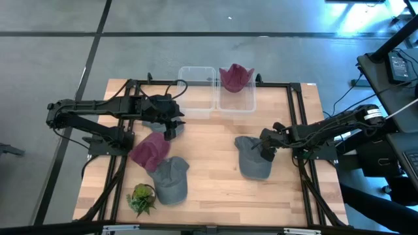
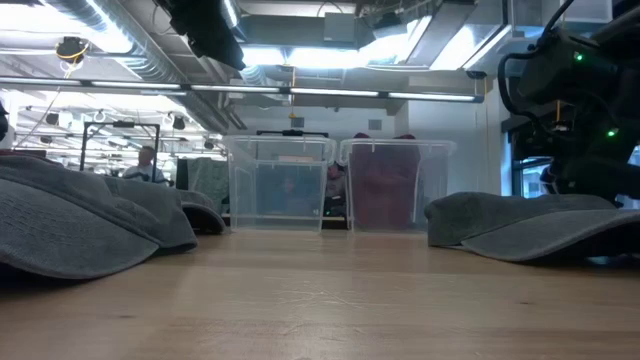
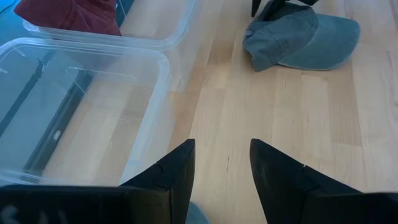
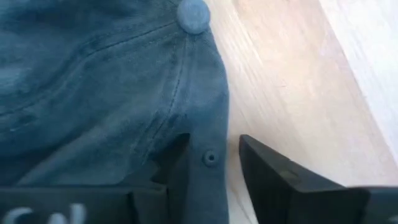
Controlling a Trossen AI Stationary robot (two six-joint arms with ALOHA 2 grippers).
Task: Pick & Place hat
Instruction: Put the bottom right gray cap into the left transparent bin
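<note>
A grey cap (image 1: pixel 252 158) lies flat on the table's right half; it also shows in the low view (image 2: pixel 530 225) and the left wrist view (image 3: pixel 305 38). My right gripper (image 1: pixel 267 149) is down at its crown, open, with the crown's edge fold (image 4: pixel 210 158) between the fingers (image 4: pixel 214 146). My left gripper (image 1: pixel 173 126) hovers open (image 3: pixel 222 149) beside the empty clear bin (image 1: pixel 196 91) and touches nothing. A maroon hat (image 1: pixel 150 150) and a second grey cap (image 1: pixel 171 180) lie on the table's left half. My right gripper comes at the grey cap from the table's right side, slanting down. One finger (image 4: pixel 177 163) is sunk against the crown cloth; the other (image 4: pixel 273 177) stands on the table side of the crown's edge (image 4: pixel 217 124). The fingers are apart, and the cap lies flat on the table.
Two clear bins stand at the far edge: the left one (image 3: pixel 81 106) is bare inside, and the right one (image 1: pixel 245 104) holds a maroon hat (image 1: pixel 236 77). A small green plant (image 1: pixel 142 199) sits near the front left corner. Bare wood (image 1: pixel 215 163) lies between the caps.
</note>
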